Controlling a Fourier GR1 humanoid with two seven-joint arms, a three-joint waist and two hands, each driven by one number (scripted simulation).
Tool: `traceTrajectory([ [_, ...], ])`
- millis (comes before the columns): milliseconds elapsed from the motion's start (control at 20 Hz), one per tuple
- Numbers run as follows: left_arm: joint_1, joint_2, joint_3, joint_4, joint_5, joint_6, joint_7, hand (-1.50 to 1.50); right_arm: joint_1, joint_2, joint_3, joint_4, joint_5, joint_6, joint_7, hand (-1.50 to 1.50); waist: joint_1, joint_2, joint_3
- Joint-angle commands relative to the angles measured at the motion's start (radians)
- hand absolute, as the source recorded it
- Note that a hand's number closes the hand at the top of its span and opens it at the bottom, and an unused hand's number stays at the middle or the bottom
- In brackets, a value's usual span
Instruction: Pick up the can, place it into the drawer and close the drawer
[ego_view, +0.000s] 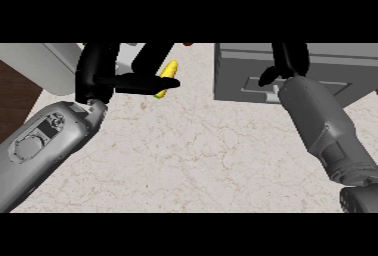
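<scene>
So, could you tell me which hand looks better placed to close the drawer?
Right. The right hand is already over the grey drawer unit at the counter's far right, while the left hand sits far left beside a yellow object. The can isn't visible.

Beige marbled counter (192, 150), grey drawer (244, 75), yellow corn cob (169, 75).

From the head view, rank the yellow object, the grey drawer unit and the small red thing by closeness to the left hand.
1. Yellow object: right against the left hand, just to its right.
2. Small red thing: up at the top edge, right of the hand.
3. Grey drawer unit: farthest, across on the right side, where the right hand is.
</scene>
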Motion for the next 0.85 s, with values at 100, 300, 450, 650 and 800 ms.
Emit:
traceTrajectory([
  [100,0.047,0.024,0.024,-0.011,0.006,-0.02,-0.018,-1.5,-0.081,0.08,-0.162,-0.046,-0.2,0.031,-0.086,-1.5,0.022,-0.004,0.0],
  [300,0.053,0.023,0.02,-0.035,-0.006,-0.017,-0.008,-1.5,-0.063,0.102,-0.227,-0.054,-0.278,0.045,-0.181,-1.5,0.008,-0.005,0.0],
  [450,0.097,0.019,0.025,-0.032,-0.014,-0.013,-0.041,-1.5,-0.125,0.127,-0.29,-0.071,-0.36,0.124,-0.185,-1.5,-0.009,-0.014,-0.002],
  [650,0.163,0.035,0.034,-0.071,-0.015,-0.012,-0.041,-1.5,-0.109,0.137,-0.351,-0.064,-0.439,0.175,-0.224,-1.5,-0.019,-0.021,-0.003],
  [800,0.131,-0.005,0.044,-0.035,-0.033,-0.012,-0.052,-1.5,-0.166,0.094,-0.364,-0.044,-0.457,0.225,-0.208,-1.5,-0.024,-0.013,-0.003],
])
